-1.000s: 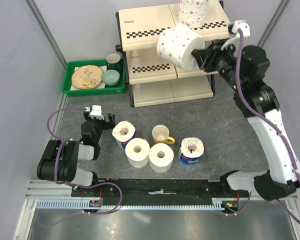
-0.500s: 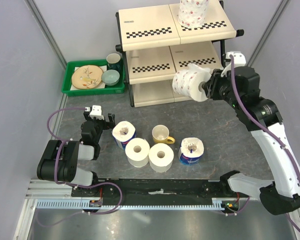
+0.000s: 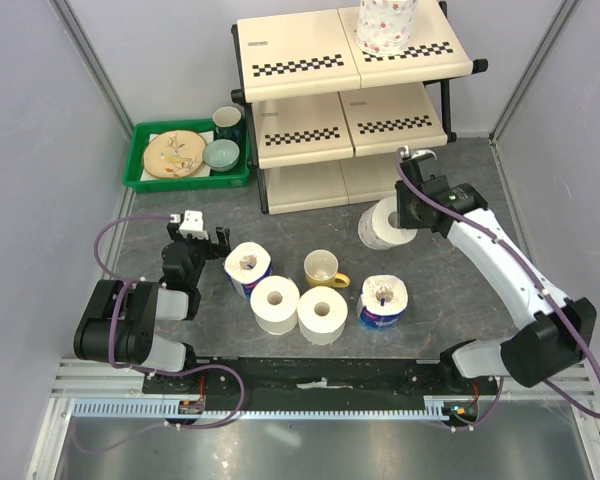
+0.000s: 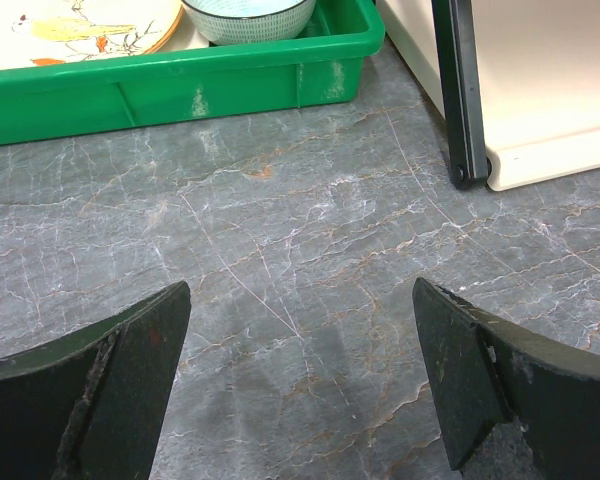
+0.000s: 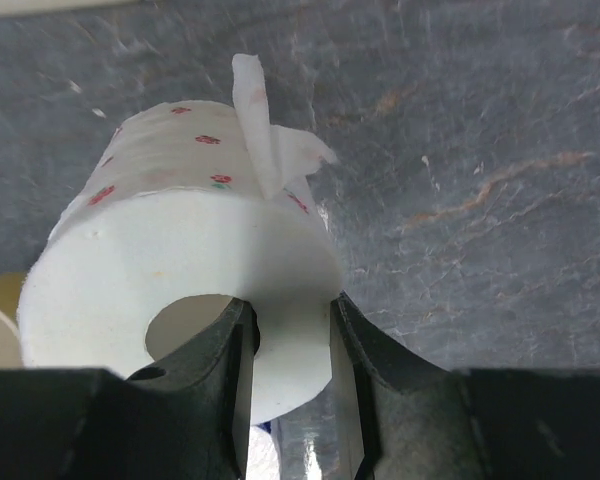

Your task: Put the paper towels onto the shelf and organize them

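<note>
six paper towels [image 3: 275,303]: two plain, two floral, two blue-wrapped. one yellow mug [image 3: 322,268], one shelf [image 3: 290,40], one green tray [image 3: 185,182], one plate [image 3: 174,155], one bowl [image 3: 221,154], one cup [image 3: 227,120].

left arm [image 3: 130,325], 8 o'clock: black rounded joints, purple cable loop | right arm [image 3: 500,262], 4 o'clock: white links, black joints, purple cable | left fingers [image 4: 110,380]: matte black, scuffed

Dark grey veined stone-look tabletop [image 3: 310,225], enclosed by plain pale lilac panel walls [image 3: 40,150] joined at slanting grey metal corner struts [image 3: 90,60], evenly lit.
</note>
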Controlling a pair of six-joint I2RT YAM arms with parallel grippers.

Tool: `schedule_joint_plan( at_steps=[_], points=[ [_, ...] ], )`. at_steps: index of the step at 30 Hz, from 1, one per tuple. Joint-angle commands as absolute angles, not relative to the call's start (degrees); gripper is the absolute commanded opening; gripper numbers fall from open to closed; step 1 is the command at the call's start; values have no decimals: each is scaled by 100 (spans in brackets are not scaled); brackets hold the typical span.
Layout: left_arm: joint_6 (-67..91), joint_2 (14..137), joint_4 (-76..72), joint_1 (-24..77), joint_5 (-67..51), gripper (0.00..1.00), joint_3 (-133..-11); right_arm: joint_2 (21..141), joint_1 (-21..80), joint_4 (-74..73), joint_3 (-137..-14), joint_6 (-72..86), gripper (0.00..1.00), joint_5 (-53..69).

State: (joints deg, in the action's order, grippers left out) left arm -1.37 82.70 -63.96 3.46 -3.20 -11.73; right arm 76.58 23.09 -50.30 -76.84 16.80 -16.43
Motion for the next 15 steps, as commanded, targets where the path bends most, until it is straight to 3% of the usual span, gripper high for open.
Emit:
schedule_joint_plan(
  at_steps=[1,7,9,10,11,15],
  points=[
    [-255,8235,-6618,343,-378,99,-1222,7910,2303,-4642,-7392,1749,28,-1749],
    [-264,8227,-6618,343,-378,100,-1222,8410,2312,-4368,-7163,1732,28,-1705],
    [-255,8235,-6618,343,-378,100,-1222,8551,2311,-4377,-7198,1697,32,-1609],
    [-255,8218,-6618,343,-387,100,-1222,8674,2312,-4403,-7216,1688,36,-1582],
    [-264,8226,-6618,343,-387,100,-1222,8710,2312,-4412,-7233,1679,46,-1539],
    [-264,8227,-6618,343,-378,100,-1222,8754,2303,-4351,-7146,1705,64,-1556]
  ],
)
